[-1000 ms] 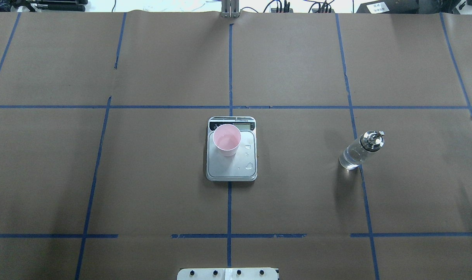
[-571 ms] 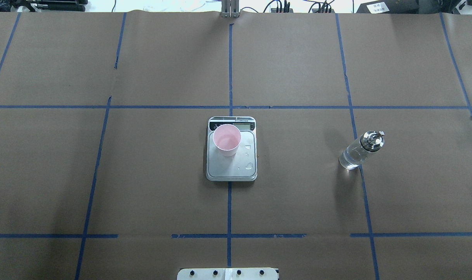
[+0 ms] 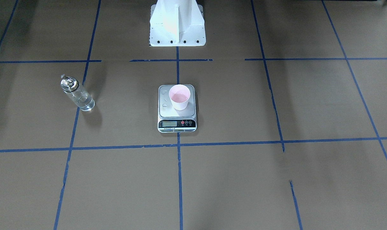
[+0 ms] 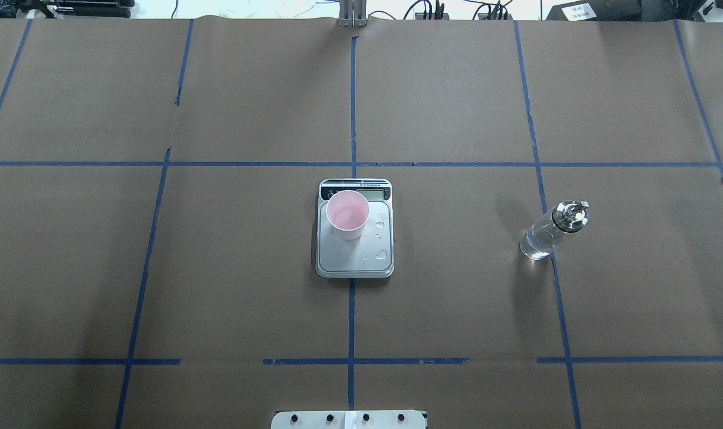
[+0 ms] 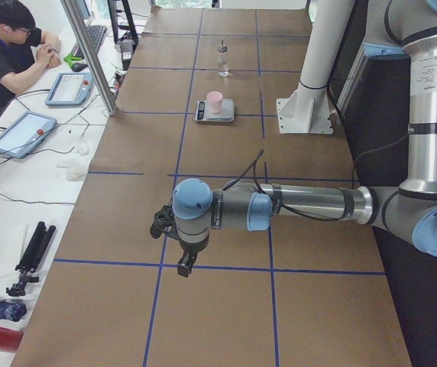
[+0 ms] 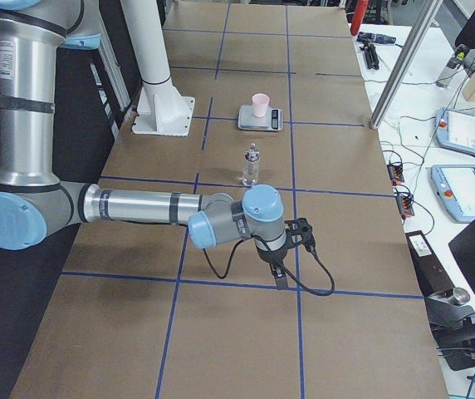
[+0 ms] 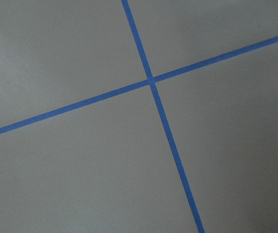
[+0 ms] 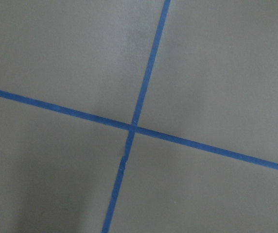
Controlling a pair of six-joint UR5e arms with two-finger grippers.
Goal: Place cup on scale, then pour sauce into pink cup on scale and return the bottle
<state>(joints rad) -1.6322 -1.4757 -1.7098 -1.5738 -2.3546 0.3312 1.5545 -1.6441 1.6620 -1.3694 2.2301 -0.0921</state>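
Right gripper [image 6: 277, 278] hangs well above the table [image 6: 345, 249], fingers pointing down. Open or closed: can't tell from the side view. Bottle [image 6: 252, 166] stands upright just beyond it, apart, nothing gripping it, with sauce [image 4: 534, 245] in the lower part. Farther on, well clear of that gripper, the scale [image 4: 355, 262] carries the cup [image 4: 347, 213], which is upright. Droplets [image 4: 384, 255] on the scale beside the cup. Left gripper [image 5: 183, 266] is at the opposite end, state also can't tell. Scale and cup are well ahead of it, bottle farther still. Both wrist cams show only paper and a tape cross [image 7: 151, 81].
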